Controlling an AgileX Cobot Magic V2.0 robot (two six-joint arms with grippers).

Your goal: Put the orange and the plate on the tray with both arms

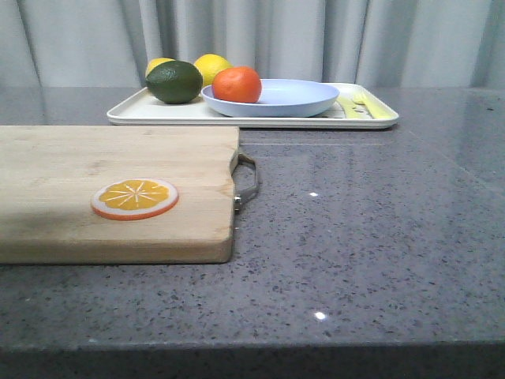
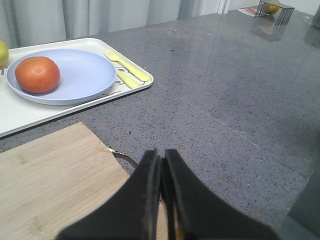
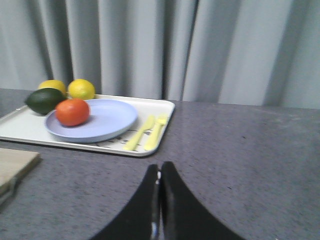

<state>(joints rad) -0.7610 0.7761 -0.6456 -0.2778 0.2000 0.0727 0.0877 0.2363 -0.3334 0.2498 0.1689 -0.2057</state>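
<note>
The orange (image 1: 237, 84) rests on the lavender-blue plate (image 1: 300, 99), and the plate sits on the cream-white tray (image 1: 138, 113) at the back of the table. All three show in the left wrist view: orange (image 2: 37, 74), plate (image 2: 80, 75), tray (image 2: 30, 112). They also show in the right wrist view: orange (image 3: 73, 111), plate (image 3: 107, 120), tray (image 3: 20, 127). My left gripper (image 2: 161, 155) is shut and empty, near the cutting board's handle. My right gripper (image 3: 160, 169) is shut and empty over bare table, short of the tray. Neither gripper shows in the front view.
A wooden cutting board (image 1: 110, 189) with a metal handle (image 1: 248, 181) and a flat orange slice (image 1: 135, 197) lies front left. A dark green fruit (image 1: 173, 81) and two lemons (image 1: 211, 66) lie on the tray's left part. Yellow utensils lie on its right end.
</note>
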